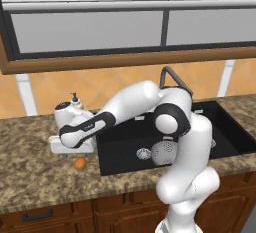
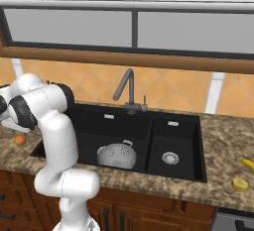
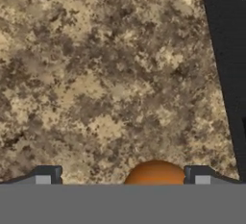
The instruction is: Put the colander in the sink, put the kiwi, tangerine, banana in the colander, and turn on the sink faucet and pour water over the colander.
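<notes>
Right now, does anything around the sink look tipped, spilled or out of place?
Nothing stands out. The colander sits in the large basin of the sink, the tangerine rests on the counter under the open gripper, and no water is spilled.

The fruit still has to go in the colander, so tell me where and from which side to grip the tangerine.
Grip the tangerine across its widest middle, coming straight down from above. It is a small ball sitting free on the counter left of the sink, so any pair of opposite sides probably serves. The open gripper is still above it and a little off to one side.

Orange tangerine (image 1: 80, 163) on speckled brown counter (image 1: 30, 177), black sink (image 2: 173, 131), grey colander (image 2: 117, 156)
</notes>
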